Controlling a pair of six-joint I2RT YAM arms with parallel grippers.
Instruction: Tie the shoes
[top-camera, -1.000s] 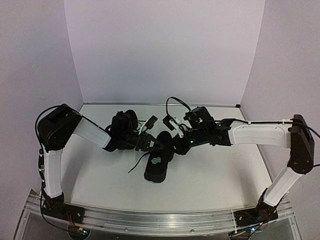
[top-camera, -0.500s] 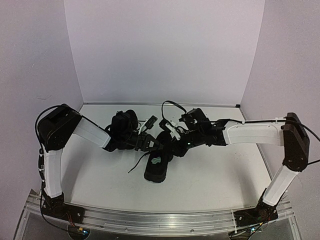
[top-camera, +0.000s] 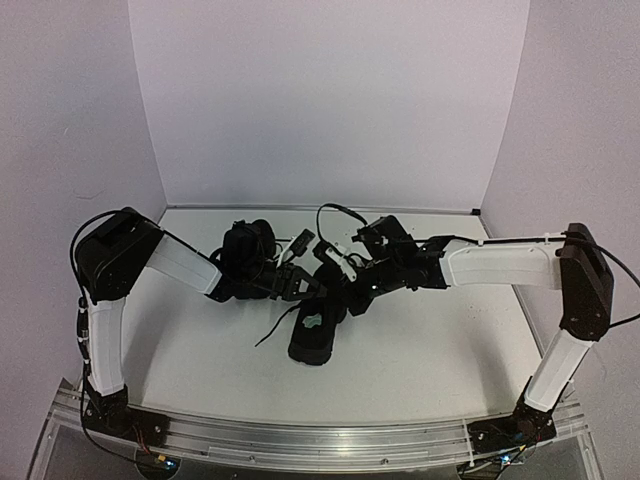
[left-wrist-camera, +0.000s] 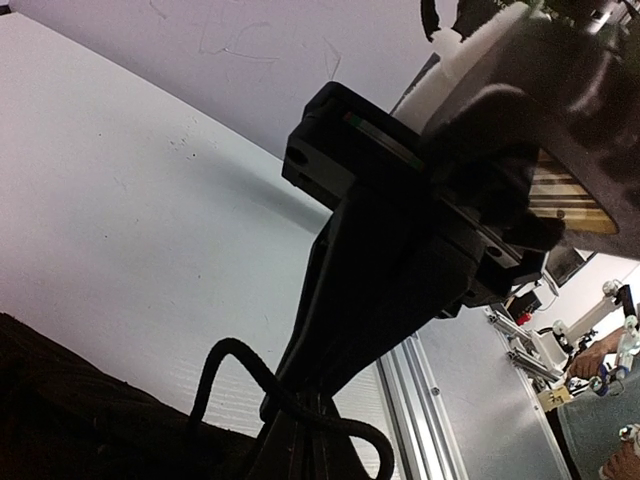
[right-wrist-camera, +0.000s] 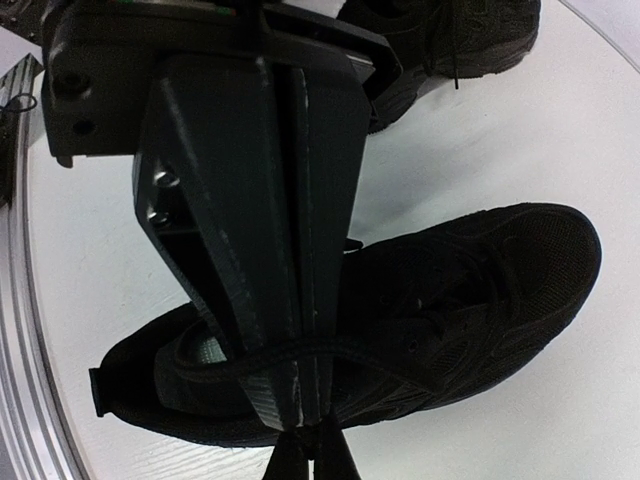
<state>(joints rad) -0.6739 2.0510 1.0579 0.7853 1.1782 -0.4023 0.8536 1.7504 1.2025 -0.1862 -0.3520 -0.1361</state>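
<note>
Two shoes are to be tied, and no finished bow can be seen on either one, so the job is judged to be in its early or middle part. The near shoe (right-wrist-camera: 450, 300) is lying on its sole in the middle of the table (top-camera: 430, 340), its pale insole patch showing from above. The second shoe (right-wrist-camera: 450, 30) is lying just beyond it, cut off by the top edge of the right wrist view. The right gripper (right-wrist-camera: 299, 425) is seen with its fingers pressed together over the near shoe's opening, and a strand of lace (right-wrist-camera: 250, 358) is pinched at their tips. The left gripper (left-wrist-camera: 300, 420) is likewise closed, with a curl of lace caught between its fingers and looping out to the side. Both ends appear to be held, then, but crossing, knotting and bow-making are all judged to be ahead, and the second shoe looks untouched. From above, grippers, laces and shoes merge into one black cluster, so the lace path cannot be followed there. Whether a first knot is already formed cannot be told. The left fingertips are in view near the bottom edge of the left wrist view.
</note>
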